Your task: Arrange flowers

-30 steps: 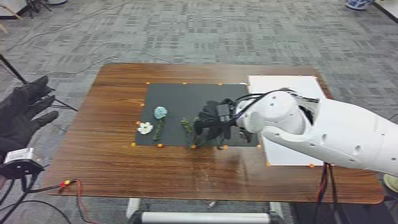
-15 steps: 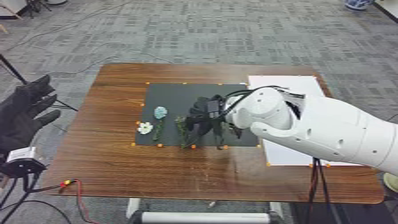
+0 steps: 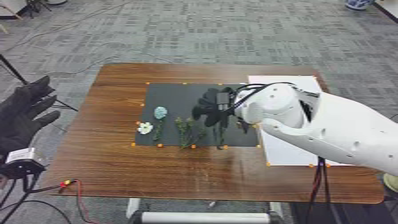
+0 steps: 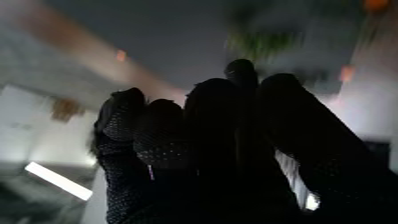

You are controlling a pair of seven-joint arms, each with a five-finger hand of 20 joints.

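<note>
Pale-blue flower (image 3: 160, 115), stem (image 3: 157, 133) end nearest

Rounded white right arm (image 3: 342, 132), small dark spots, black cables (image 3: 318, 175); right robot hand (image 3: 210, 106) wears 1 dotted black glove (image 4: 164, 150).

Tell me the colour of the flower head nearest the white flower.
The flower head is pale blue, seen best in the head view.

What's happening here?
A robot is arranging flowers. Its right hand is over the dark mat; whether it grips anything is unclear. A blue flower, a white one and some green sprigs lie on the mat. The left hand is off beside the table.
</note>
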